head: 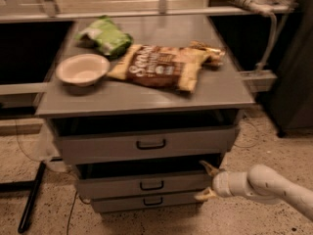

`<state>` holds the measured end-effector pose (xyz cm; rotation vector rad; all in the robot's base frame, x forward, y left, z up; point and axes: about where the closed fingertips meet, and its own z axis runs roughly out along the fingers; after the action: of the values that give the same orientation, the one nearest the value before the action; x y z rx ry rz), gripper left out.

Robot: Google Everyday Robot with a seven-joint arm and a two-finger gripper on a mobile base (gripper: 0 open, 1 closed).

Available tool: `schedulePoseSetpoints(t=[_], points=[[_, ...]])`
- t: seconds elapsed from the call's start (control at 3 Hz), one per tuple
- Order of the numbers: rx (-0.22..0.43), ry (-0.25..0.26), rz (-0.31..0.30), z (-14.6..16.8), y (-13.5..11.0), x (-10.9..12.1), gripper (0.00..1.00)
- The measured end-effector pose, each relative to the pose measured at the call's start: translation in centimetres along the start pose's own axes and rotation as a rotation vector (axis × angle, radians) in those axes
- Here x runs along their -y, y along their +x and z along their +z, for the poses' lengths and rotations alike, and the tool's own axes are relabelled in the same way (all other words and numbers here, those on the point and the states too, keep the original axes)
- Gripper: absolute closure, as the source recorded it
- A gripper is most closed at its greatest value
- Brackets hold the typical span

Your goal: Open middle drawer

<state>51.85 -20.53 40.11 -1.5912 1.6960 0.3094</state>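
The grey cabinet has three drawers with small black bar handles. The middle drawer (146,185) sits slightly out, with a dark gap above its front. The widest drawer (146,144) is above it and the narrowest drawer (146,200) below. My gripper (205,181), on a white arm coming in from the right, is at the right end of the middle drawer's front. It is open, with one fingertip (207,167) above the front's top edge and the other by its lower edge.
On the cabinet top (220,89) lie a white bowl (82,69), a green bag (105,36) and a brown chip bag (161,66). A black pole (30,199) leans at the lower left. A dark cabinet (293,58) stands to the right. The floor is speckled.
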Motion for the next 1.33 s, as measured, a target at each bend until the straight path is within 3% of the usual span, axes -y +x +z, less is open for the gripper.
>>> schedulePoseSetpoints(t=[0.67,1.0,1.33], points=[[0.0,0.0,0.0,-1.0,-1.2,0.6,0.84],[0.0,0.0,0.0,-1.6,-1.8,0.9,1.0],[0.0,0.0,0.0,-1.9,-1.9,1.0,1.0]])
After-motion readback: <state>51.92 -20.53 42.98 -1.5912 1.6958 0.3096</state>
